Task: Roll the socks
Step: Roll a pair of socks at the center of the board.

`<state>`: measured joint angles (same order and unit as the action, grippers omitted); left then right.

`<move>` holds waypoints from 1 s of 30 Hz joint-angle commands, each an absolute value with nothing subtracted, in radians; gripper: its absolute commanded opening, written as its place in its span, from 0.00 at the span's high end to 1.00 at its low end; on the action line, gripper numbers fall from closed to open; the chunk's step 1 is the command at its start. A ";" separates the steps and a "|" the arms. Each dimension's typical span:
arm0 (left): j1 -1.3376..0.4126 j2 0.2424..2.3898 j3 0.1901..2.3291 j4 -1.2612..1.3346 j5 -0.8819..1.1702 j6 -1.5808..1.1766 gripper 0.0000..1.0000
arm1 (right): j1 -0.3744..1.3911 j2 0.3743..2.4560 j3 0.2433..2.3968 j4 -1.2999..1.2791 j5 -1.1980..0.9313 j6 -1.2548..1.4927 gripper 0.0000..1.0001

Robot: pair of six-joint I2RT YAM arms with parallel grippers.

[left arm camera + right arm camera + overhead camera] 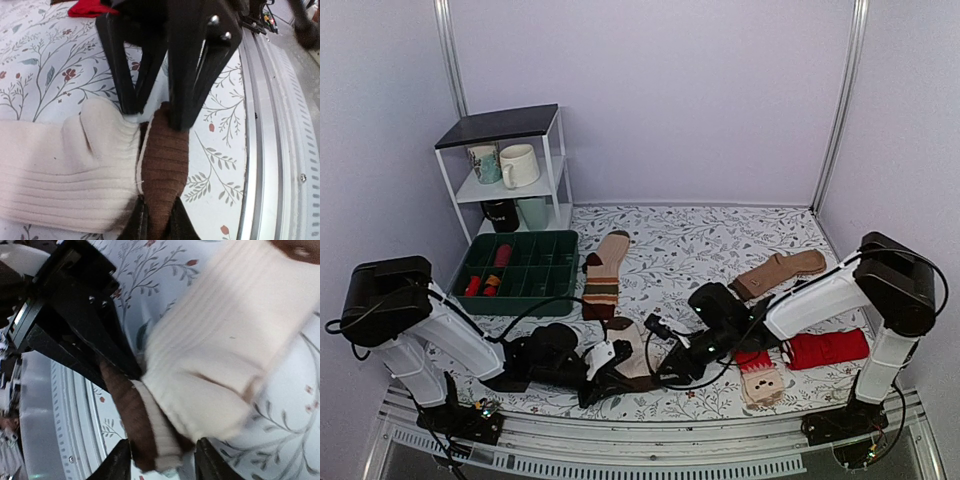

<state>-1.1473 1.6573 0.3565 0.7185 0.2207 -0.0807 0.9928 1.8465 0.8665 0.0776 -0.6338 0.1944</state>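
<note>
Cream-white socks (625, 350) lie mostly flat at the desk's (700, 240) near edge, so rolling seems barely begun at the brown cuff. Left fingers (135, 227) pinch that cuff, and right fingers (117, 467) stand parted astride it. Lavender walls (700, 100) enclose the floral-print desk, a white shelf (505, 125) and a green tray (515, 302).

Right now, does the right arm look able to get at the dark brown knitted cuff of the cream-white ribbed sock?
Probably yes: the open right fingers stand on either side of the dark brown cuff, though the left fingers pinch it close by.
</note>
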 commanded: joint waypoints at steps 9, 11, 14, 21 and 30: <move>-1.031 1.745 0.302 0.646 0.435 -0.372 1.00 | 1.126 1.602 0.488 0.745 -0.352 -0.120 0.48; -1.015 1.762 0.308 0.636 0.461 -0.387 1.00 | 1.149 1.610 0.504 0.707 -0.346 -0.161 0.48; -1.002 1.774 0.317 0.622 0.482 -0.392 1.00 | 1.178 1.620 0.520 0.686 -0.307 -0.221 0.48; -0.985 1.790 0.336 0.593 0.508 -0.395 1.00 | 1.188 1.683 0.573 0.620 -0.361 -0.278 0.48; -0.980 1.790 0.331 0.590 0.512 -0.400 1.00 | 1.189 1.771 0.583 0.607 -0.384 -0.228 0.52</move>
<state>-0.9867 1.7458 0.3595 0.7750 0.5175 -0.3920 1.1843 1.7145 0.5667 0.6312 -0.3721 -0.2478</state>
